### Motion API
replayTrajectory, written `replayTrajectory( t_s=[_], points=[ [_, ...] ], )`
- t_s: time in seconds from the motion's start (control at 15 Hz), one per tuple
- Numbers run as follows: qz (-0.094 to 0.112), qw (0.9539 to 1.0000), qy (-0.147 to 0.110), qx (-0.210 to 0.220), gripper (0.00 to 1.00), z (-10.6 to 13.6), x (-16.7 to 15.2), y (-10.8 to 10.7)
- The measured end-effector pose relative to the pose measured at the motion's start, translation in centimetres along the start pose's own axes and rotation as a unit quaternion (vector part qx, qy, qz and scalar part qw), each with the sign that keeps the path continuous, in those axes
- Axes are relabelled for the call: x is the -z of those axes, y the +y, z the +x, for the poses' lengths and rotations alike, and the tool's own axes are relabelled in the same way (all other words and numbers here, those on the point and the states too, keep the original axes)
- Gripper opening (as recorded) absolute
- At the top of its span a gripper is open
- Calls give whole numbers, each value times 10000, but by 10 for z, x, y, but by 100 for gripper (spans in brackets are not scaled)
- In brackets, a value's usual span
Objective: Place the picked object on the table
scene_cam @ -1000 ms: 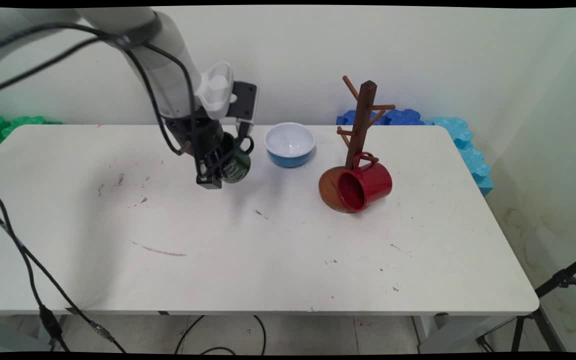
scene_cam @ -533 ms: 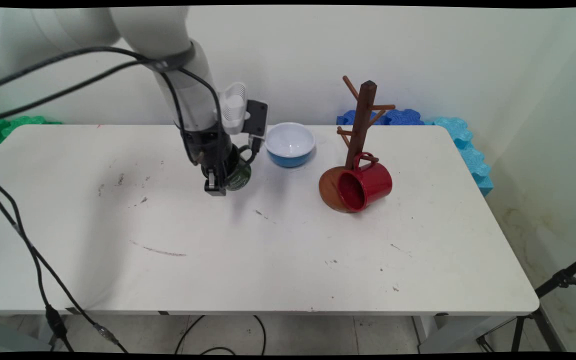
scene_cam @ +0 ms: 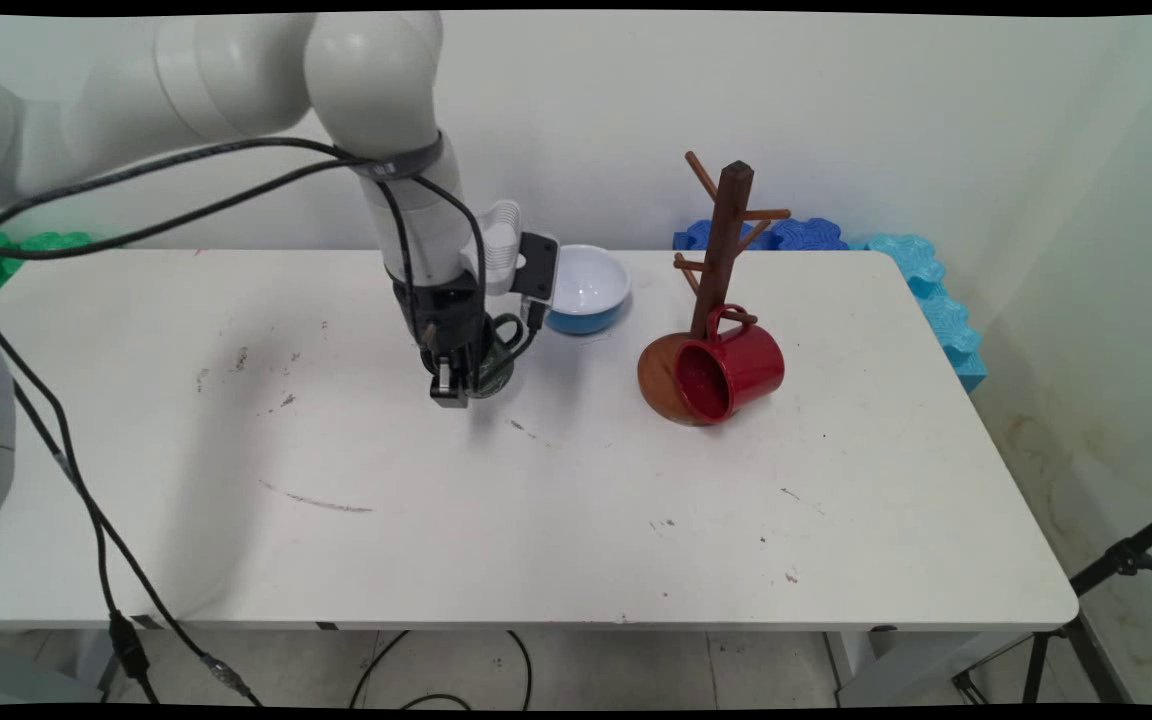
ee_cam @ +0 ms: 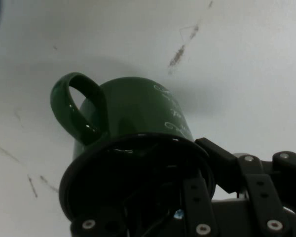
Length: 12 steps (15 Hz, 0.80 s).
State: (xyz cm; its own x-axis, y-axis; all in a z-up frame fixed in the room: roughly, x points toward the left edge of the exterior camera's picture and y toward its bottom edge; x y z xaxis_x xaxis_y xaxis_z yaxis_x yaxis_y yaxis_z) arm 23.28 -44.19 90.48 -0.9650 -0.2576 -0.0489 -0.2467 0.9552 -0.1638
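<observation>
Fingers (scene_cam: pixel 449 385) of the black gripper (scene_cam: pixel 456 384), seen in the main view, point straight down and pinch the rim of a dark green mug (scene_cam: pixel 498 362), one finger seeming to sit inside the mouth and the other outside against the wall. The mug hangs low over the far middle of the white table (scene_cam: pixel 536 520), its handle (scene_cam: pixel 508 325) turned toward the wall. From here I cannot tell whether its base touches the tabletop or is just clear of it. A blue bowl (scene_cam: pixel 591 290) with a white inside stands just beside the mug, on its right and a little farther back, partly hidden by the hand's camera housing. Well apart to the right stands a brown wooden mug rack (scene_cam: pixel 726 240) on a round base, and a red mug (scene_cam: pixel 736 368) hangs by its handle from a low peg, mouth facing the near side. Black cables (scene_cam: pixel 186 195) trail from the arm down past the table's left edge. In the hand view the mug's dark mouth fills the bottom of the picture with one finger inside it and the other pressed outside on the right. The mug's body is tilted away, with pale lettering on its side, and its shadow lies close under it on the scuffed table.
</observation>
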Motion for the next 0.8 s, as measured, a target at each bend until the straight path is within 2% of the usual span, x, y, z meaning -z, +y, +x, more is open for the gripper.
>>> replayTrajectory(
  t_s=[0.8],
  points=[
    [-155,9999,-42,-46,0,14,-35,-14]
  ],
)
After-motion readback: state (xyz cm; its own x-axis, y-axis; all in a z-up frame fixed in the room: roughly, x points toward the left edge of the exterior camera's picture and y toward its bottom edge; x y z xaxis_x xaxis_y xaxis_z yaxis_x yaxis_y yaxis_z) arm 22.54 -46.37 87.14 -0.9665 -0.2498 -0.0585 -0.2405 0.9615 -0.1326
